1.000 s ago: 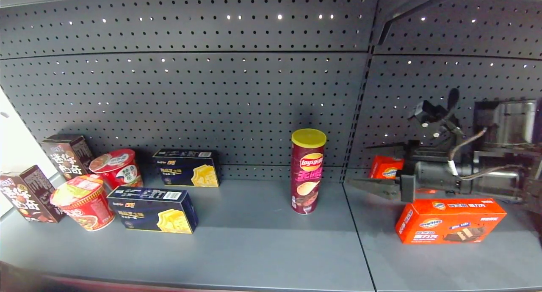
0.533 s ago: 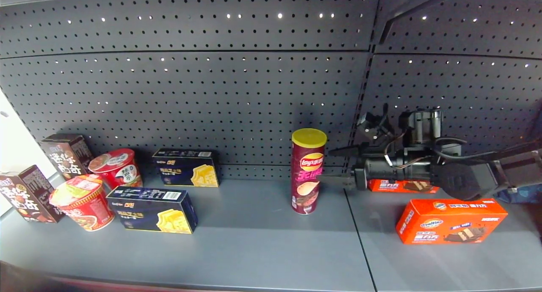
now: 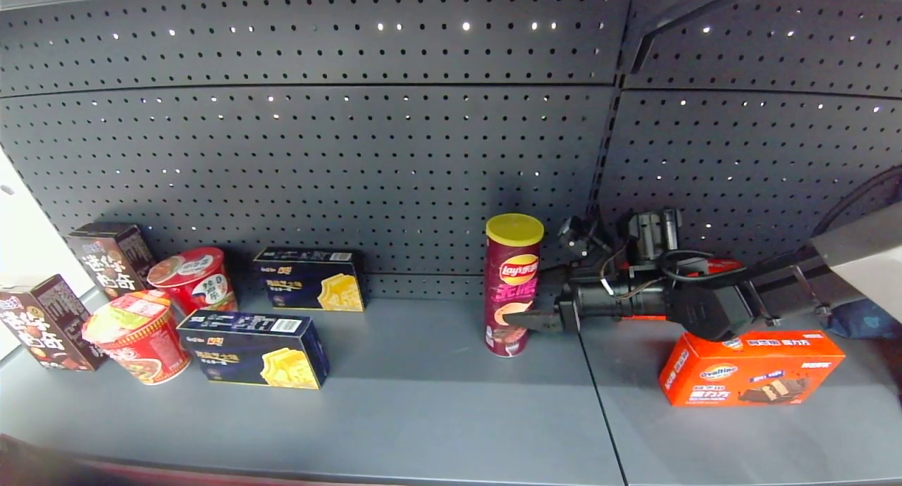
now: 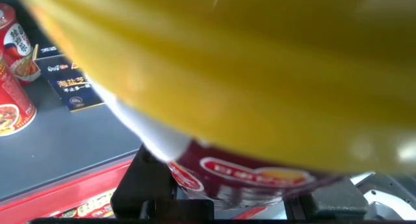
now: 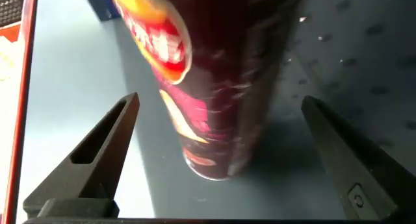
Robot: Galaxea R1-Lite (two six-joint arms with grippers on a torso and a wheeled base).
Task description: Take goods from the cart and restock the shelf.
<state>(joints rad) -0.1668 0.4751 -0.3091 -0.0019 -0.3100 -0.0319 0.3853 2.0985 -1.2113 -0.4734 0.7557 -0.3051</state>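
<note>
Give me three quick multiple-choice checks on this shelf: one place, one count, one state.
1. Where is the chips can?
A. lying on its side
B. hung on the pegboard
C. upright on the shelf, between the nearer blue box and the orange box

2. How many red noodle cups stand on the shelf?
A. two
B. one
C. four

3. The fingers of the right gripper are:
A. shut on the orange box
B. open, flanking the chips can
C. shut on nothing

Answers: C, it stands lid-up; A, both at the shelf's left end; B, a gap shows each side.
</note>
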